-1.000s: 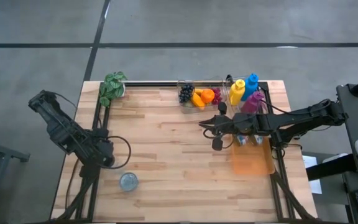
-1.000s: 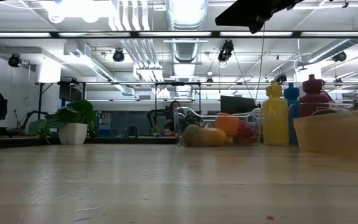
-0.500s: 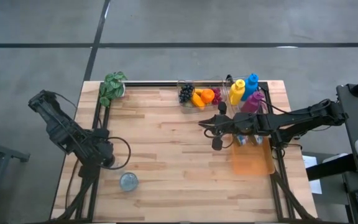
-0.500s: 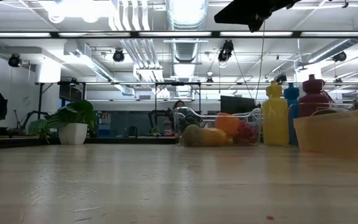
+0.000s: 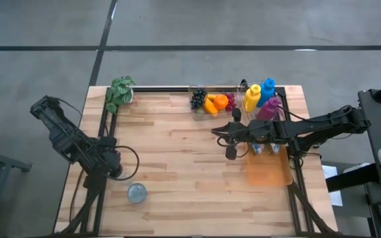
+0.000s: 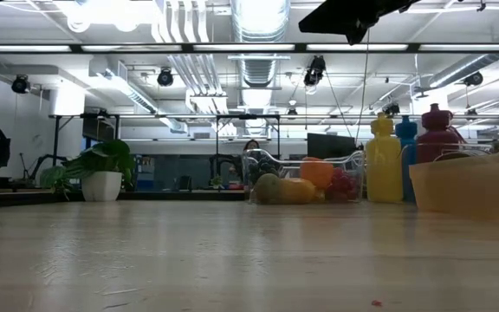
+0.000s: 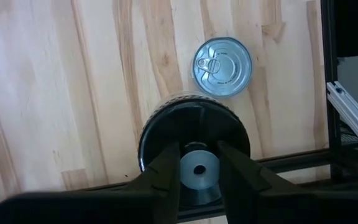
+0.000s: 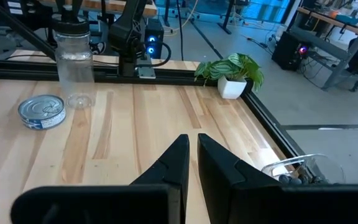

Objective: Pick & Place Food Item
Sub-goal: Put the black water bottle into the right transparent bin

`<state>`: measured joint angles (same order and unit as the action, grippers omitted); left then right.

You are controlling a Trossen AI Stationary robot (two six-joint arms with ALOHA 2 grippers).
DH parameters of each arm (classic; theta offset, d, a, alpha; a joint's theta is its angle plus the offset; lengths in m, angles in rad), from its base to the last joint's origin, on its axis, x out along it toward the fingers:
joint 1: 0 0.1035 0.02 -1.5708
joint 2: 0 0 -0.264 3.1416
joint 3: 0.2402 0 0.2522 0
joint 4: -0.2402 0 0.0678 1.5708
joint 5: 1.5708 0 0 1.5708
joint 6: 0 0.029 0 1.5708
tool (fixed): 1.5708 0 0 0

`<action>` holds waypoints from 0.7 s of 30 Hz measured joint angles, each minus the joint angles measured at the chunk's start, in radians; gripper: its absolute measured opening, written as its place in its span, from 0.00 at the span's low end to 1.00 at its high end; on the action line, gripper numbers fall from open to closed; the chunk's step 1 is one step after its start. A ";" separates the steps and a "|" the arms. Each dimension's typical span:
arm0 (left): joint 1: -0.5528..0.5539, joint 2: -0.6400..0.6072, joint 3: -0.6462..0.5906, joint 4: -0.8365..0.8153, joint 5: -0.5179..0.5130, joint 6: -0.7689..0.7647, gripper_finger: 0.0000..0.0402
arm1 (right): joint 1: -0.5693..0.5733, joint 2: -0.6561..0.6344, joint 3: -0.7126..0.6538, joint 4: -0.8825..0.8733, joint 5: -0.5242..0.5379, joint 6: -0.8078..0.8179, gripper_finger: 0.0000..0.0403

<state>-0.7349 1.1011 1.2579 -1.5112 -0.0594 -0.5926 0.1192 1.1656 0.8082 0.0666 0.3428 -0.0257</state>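
A clear jar (image 8: 73, 62) with a black lid (image 7: 194, 121) stands on the wooden table near its left edge. My left gripper (image 7: 197, 155) comes down on the jar from above and is shut on the lid; in the high view this gripper (image 5: 113, 167) hides the jar. A tin can (image 7: 222, 67) with a ring pull stands beside the jar, top up (image 5: 137, 192). My right gripper (image 5: 215, 134) hovers shut over the table's right half, holding nothing. A clear basket of fruit (image 5: 211, 100) stands at the far edge. My left gripper pinches a small grey round knob (image 7: 197, 177) at the middle of the jar's black lid between its two fingers (image 7: 166, 168). The fingers point down from above. The jar stays upright below them, its bottom (image 8: 79, 99) seemingly on the table.
Yellow, blue and magenta bottles (image 5: 260, 96) stand at the far right corner. An orange bin (image 5: 268, 170) sits by the right edge. A potted plant (image 5: 120, 92) is at the far left corner. Black rails (image 7: 353, 112) frame the table. Bare wood spans the middle.
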 joint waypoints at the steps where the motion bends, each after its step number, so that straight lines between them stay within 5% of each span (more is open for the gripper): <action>1: 0.000 0.000 0.000 0.000 -0.001 0.000 0.20 | 0.000 0.000 0.000 0.000 0.000 0.000 0.07; 21: 0.037 0.002 0.023 -0.017 -0.044 -0.004 0.20 | 0.000 0.000 0.000 -0.003 -0.002 -0.004 0.07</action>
<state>-0.6978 1.1034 1.2811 -1.5280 -0.1030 -0.5966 0.1192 1.1656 0.8078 0.0639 0.3408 -0.0299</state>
